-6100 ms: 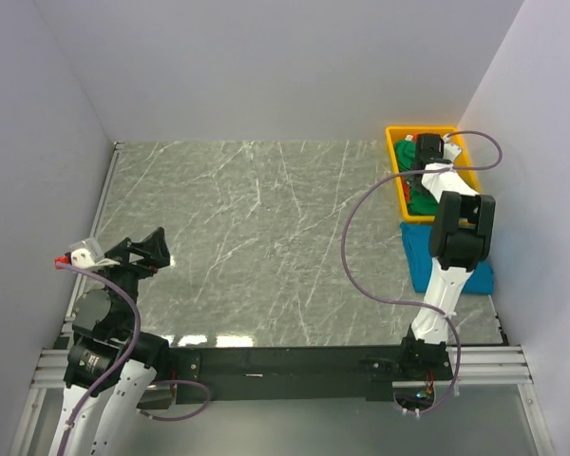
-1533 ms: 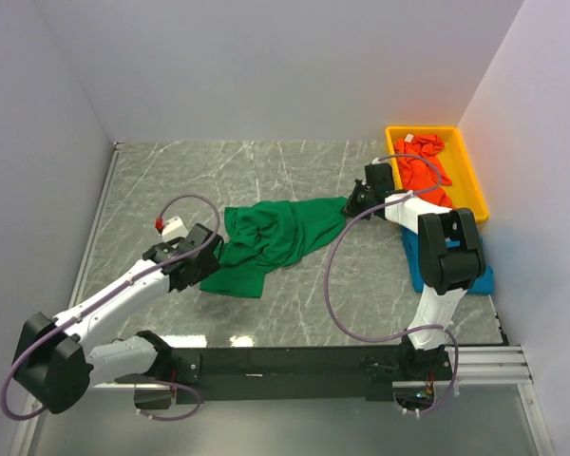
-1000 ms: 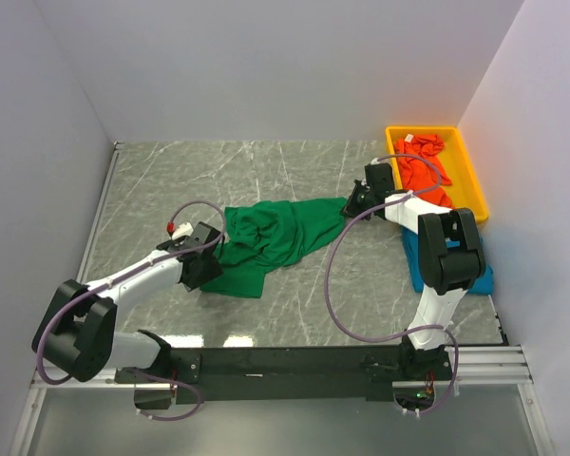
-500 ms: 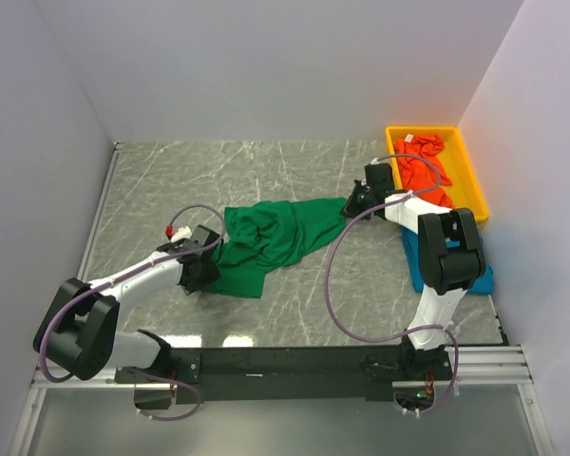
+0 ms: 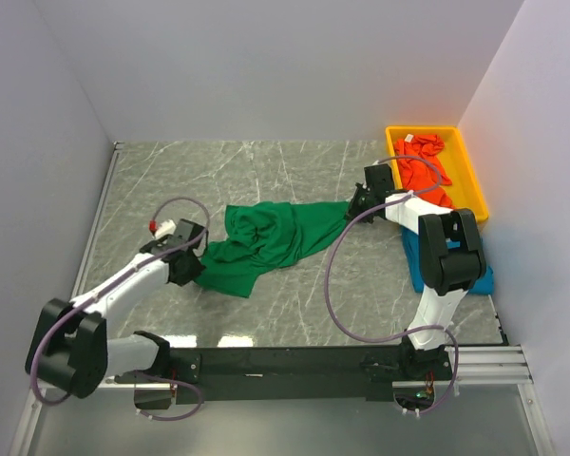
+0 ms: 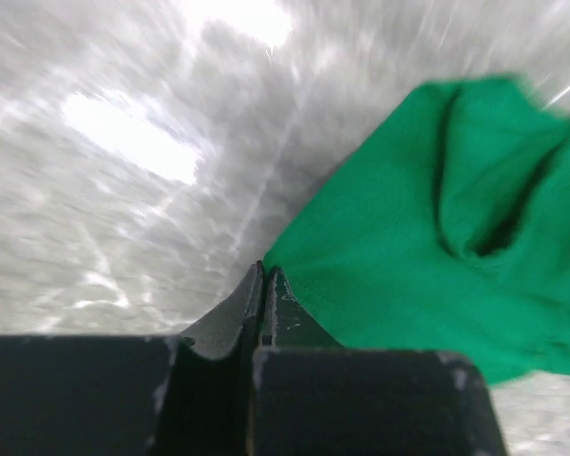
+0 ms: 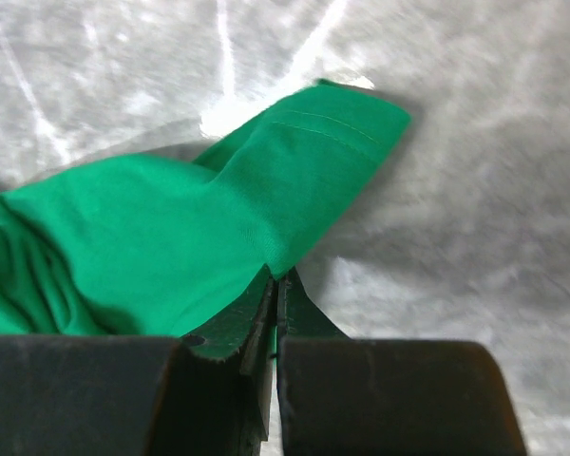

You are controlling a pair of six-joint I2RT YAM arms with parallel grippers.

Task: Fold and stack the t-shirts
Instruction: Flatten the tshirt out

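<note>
The green t-shirt lies crumpled and stretched across the middle of the table. My left gripper is shut on its lower-left edge; in the left wrist view the jaws pinch the corner of the green cloth. My right gripper is shut on the shirt's far right end, with green fabric caught between the closed jaws. The orange-red t-shirt sits bunched in the bin. The blue t-shirt lies folded at the right, partly hidden under my right arm.
The yellow bin stands at the back right corner against the wall. White walls close in the table on the left, back and right. Both arms' purple cables loop above the marble tabletop.
My left gripper has shut on the green shirt's lower-left edge and shifted a little left, drawing the cloth with it. The right gripper has kept its grip and place.
</note>
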